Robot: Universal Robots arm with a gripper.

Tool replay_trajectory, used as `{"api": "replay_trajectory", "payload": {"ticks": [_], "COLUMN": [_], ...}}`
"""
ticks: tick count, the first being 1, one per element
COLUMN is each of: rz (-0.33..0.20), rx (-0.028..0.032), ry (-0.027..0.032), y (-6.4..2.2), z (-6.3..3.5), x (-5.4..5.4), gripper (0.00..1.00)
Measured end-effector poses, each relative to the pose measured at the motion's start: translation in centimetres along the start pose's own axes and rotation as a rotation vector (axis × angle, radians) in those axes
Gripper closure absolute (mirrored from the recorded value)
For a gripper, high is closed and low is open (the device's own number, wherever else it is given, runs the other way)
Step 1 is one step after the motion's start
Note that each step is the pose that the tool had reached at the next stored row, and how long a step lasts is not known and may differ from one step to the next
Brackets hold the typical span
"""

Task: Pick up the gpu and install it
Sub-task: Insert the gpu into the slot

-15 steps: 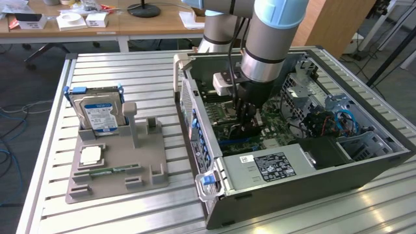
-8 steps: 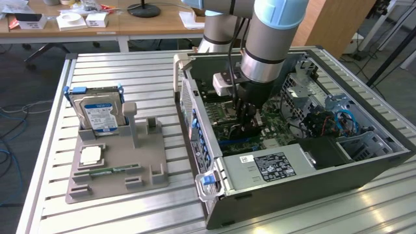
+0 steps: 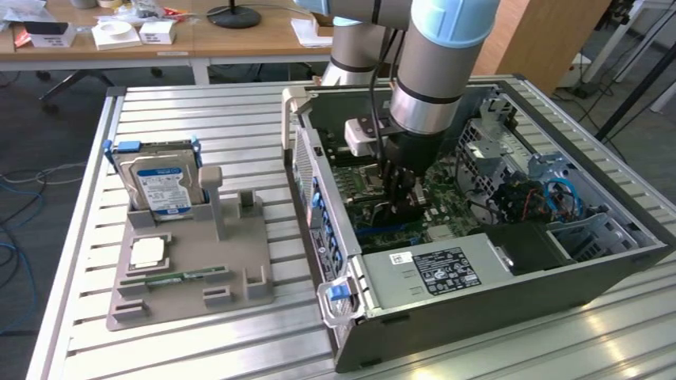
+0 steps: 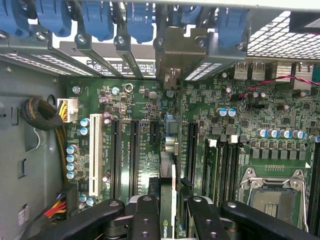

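- The computer case (image 3: 496,313) lay open on the slatted metal table (image 3: 211,111), and in it we saw the green motherboard (image 4: 135,100), a boxed power supply (image 3: 444,273) with a dark label, and blue cables (image 3: 560,194) towards the exterior view's right
- The gripper (image 3: 404,194) reached down inside the case, over the motherboard
- In the wrist view its black fingers (image 4: 145,212) were clamped on the gpu (image 4: 167,170), which stood on edge between them over the expansion slots
- The card's tan bracket (image 4: 172,52) sat at the case's rear wall, among the blue latches (image 4: 95,20)
- We could not tell whether the card's edge was seated in a slot
- Left of the case in the exterior view, a grey holder (image 3: 185,305) carried a hard drive (image 3: 164,190) upright, a small square chip (image 3: 148,252) lying flat, and a narrow memory stick (image 3: 174,278) in a groove
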State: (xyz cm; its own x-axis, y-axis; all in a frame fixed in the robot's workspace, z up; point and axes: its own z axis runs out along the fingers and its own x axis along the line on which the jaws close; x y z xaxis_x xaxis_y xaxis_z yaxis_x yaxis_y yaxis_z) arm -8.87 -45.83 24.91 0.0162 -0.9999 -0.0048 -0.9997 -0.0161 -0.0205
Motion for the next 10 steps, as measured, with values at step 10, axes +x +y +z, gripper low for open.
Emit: {"api": "replay_trajectory", "payload": {"ticks": [10], "rz": [0.000], "rx": [0.0003], "ry": [0.0001], "y": [0.05], "z": [0.01], "x": [0.01], "gripper": [0.74]}}
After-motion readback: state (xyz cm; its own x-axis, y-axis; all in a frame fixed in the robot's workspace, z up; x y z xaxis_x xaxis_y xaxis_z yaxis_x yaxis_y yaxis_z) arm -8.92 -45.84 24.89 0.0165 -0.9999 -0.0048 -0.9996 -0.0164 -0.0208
